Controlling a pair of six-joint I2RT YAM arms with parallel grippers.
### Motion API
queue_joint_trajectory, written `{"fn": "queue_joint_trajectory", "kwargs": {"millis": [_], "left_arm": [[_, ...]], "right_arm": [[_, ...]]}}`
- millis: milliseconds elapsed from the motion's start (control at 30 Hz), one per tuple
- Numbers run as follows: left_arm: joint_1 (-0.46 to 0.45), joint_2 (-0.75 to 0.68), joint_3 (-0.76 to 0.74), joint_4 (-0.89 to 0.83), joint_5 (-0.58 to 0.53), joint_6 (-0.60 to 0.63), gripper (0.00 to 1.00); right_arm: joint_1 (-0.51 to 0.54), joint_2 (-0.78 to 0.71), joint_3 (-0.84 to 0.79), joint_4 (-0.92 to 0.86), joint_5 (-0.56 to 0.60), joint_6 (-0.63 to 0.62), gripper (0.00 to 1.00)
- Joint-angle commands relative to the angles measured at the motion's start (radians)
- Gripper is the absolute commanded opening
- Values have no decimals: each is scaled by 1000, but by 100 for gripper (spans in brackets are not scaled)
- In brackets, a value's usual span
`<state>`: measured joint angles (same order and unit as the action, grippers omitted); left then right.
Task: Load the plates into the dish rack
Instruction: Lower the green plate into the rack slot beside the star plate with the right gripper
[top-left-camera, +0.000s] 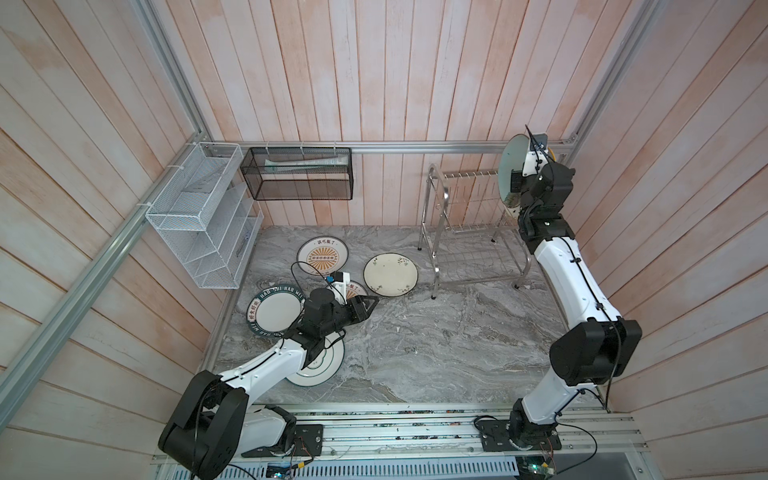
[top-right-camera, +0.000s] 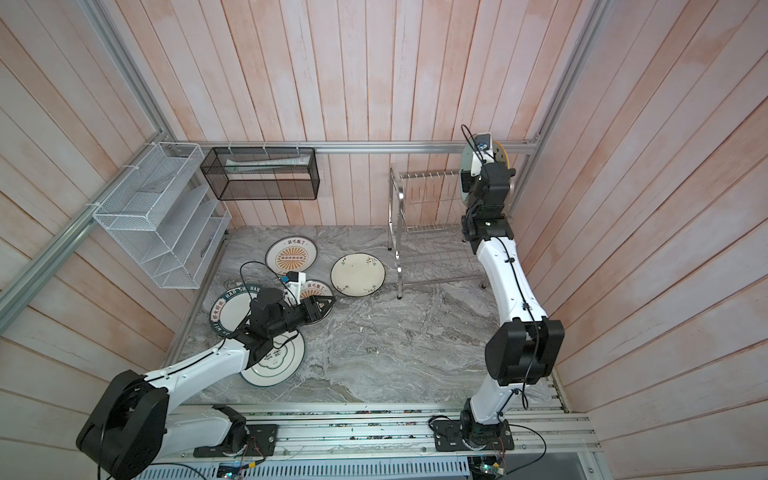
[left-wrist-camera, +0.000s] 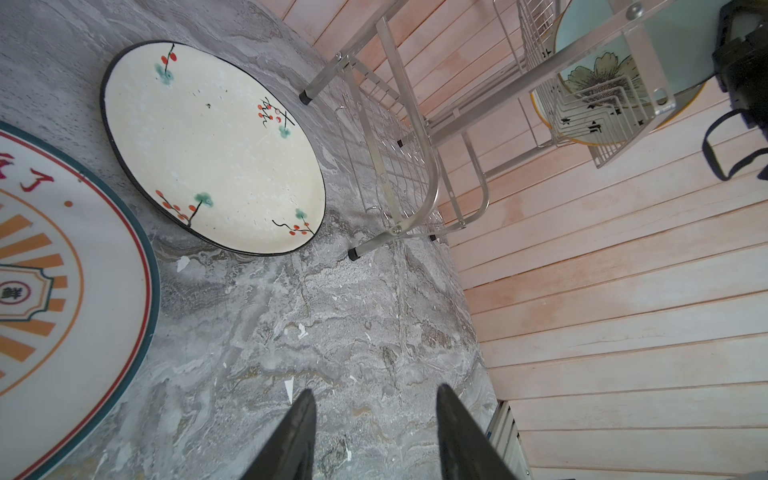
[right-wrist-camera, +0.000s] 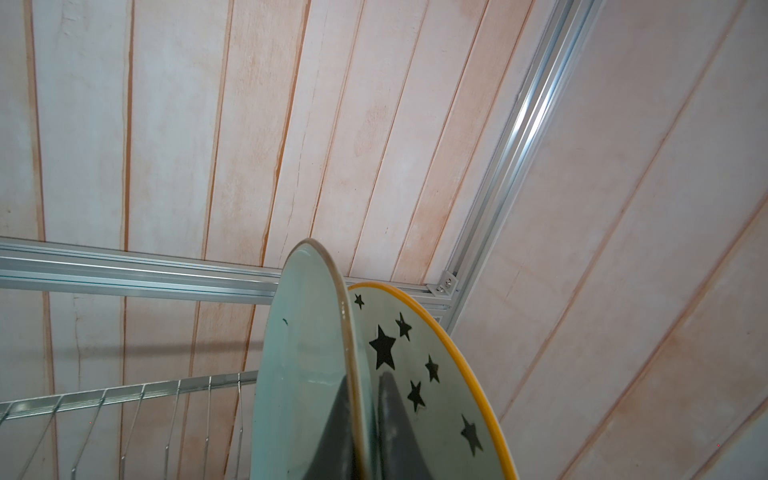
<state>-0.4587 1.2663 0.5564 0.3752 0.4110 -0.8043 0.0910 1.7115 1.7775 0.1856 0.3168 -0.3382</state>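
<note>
My right gripper (right-wrist-camera: 365, 377) is shut on the rim of a pale-blue plate (right-wrist-camera: 303, 353), holding it upright at the top tier of the steel dish rack (top-left-camera: 436, 216). Just behind it stands a yellow-rimmed plate with stars (right-wrist-camera: 440, 353). My left gripper (left-wrist-camera: 376, 395) is open and empty, low over the marble table. It is next to a sunburst plate (left-wrist-camera: 62, 291) and short of the cream plate (left-wrist-camera: 212, 145). In a top view another sunburst plate (top-left-camera: 322, 255), a dark-green lettered plate (top-left-camera: 274, 309) and a green-ringed white plate (top-left-camera: 324, 365) lie flat on the left.
A white mesh shelf basket (top-left-camera: 199, 220) hangs on the left wall. A black mesh box (top-left-camera: 299, 174) hangs on the back wall. Wooden walls and aluminium rails close in the table. The rack's lower tier (top-left-camera: 478, 257) holds nothing that I can see.
</note>
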Motion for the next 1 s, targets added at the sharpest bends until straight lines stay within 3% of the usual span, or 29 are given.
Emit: {"fn": "queue_joint_trajectory", "kwargs": {"millis": [0, 467, 967], "left_arm": [[-1, 8, 19, 24, -14, 17, 48], [-1, 4, 13, 28, -16, 13, 48], [-1, 1, 10, 31, -15, 8, 47]], "right_arm": [[4, -10, 66, 122, -2, -61, 0], [3, -22, 45, 75, -50, -130, 0], [-23, -74, -33, 43, -126, -116, 0]]}}
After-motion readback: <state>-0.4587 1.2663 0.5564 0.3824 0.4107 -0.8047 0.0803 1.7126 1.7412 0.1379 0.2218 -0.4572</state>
